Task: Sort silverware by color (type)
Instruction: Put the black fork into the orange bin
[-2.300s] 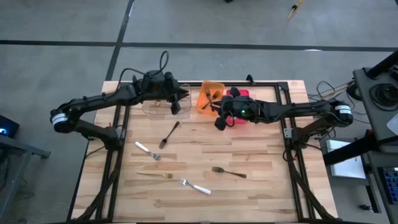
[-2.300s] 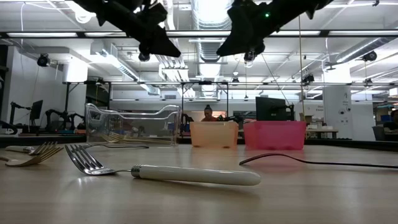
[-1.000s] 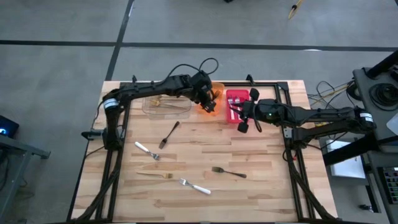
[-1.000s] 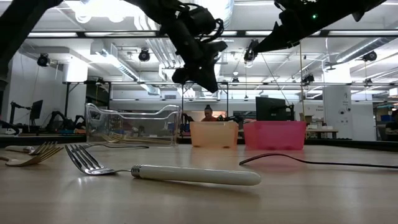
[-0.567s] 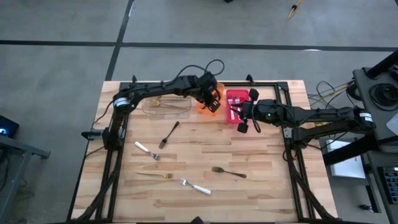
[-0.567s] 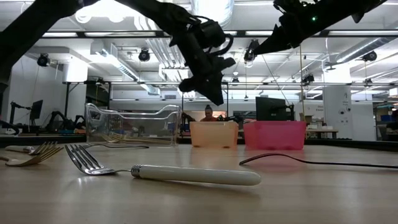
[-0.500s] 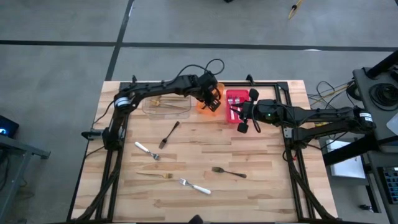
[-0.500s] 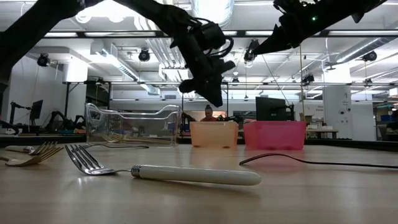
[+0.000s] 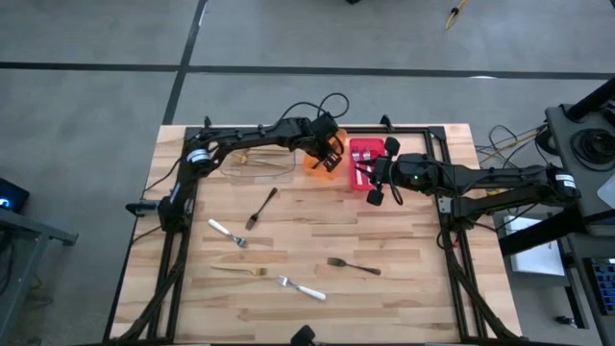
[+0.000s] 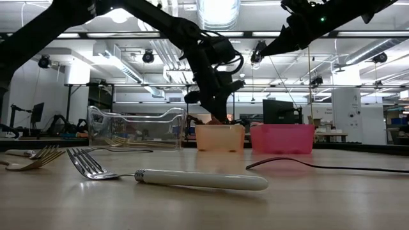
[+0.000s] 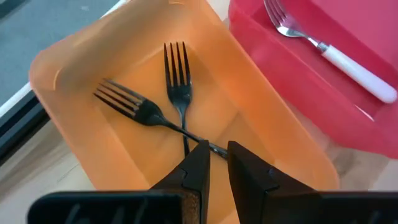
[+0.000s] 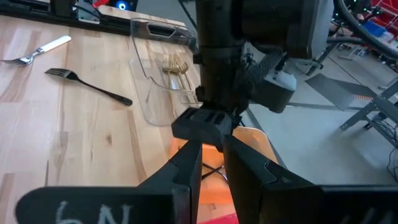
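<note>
Left end effector [image 11: 217,146] hangs point-down over the orange bin [image 11: 56,74], tips about level with the bin's rim. Its jaws are almost closed, with a slim gap and nothing in it. Right end effector [image 9: 375,196] waits over the red bin, jaws likewise nearly closed and empty.

Largest first:
- Table [image 9: 404,288], pale wood.
- Clear bin [image 9: 258,168] on one side of the orange bin, with gold pieces [image 12: 174,65] inside. Red bin [image 11: 273,37] is just beside the orange bin on the other side.
- Orange bin holds two black forks [image 11: 177,68], crossed at the handles, directly under the left tips.
- Red bin holds two white-handled forks [image 11: 348,62].
- Loose on the table, all well apart from the orange bin: a black fork [image 9: 261,207] nearest it, a second black fork [image 9: 354,265], two white-handled forks [image 9: 227,233] [image 9: 303,288], and a gold fork [image 9: 240,270].

Judgement: sorting is roughly half done, with five pieces unsorted. Left arm looks to be between a drop and the next pick.

Doing the step well:
- Rise straight up until clear of the orange bin's wall, so the crossed forks are not snagged.
- Take the loose black fork nearest the orange bin.
- Open wide and set the jaws across its handle at mid-length.
- Come down square to the table. The piece is thin and flat, so a skewed pinch would likely make it skate.
</note>
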### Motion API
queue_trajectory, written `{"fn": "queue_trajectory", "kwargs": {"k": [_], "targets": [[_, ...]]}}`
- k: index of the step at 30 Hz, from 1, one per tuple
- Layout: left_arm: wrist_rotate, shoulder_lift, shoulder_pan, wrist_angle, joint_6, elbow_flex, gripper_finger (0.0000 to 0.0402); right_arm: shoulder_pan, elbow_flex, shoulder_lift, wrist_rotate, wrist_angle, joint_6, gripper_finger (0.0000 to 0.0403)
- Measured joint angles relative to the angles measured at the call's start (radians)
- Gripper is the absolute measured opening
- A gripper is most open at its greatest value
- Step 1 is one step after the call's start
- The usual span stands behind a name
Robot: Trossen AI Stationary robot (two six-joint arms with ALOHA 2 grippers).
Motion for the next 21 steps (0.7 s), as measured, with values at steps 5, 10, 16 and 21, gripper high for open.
{"fn": "queue_trajectory", "kwargs": {"k": [5, 10, 16, 21], "targets": [[0.0, 0.037, 0.0, 0.001, 0.003, 0.039, 0.0038, 0.0, 0.0, 0.0, 0.0, 0.0, 0.0, 0.0059], [0.0, 0.084, 0.0, -0.022, 0.003, 0.078, 0.0038, 0.0, 0.0, 0.001, 0.0, 0.0, 0.0, 0.0059], [-0.001, 0.118, 0.0, -0.048, 0.003, 0.104, 0.0038, 0.0, -0.001, 0.001, 0.0, 0.0, 0.0, 0.0059], [-0.008, 0.121, 0.0, -0.05, 0.003, 0.103, 0.0038, 0.0, -0.002, 0.001, 0.0, 0.0, -0.003, 0.0059]]}}
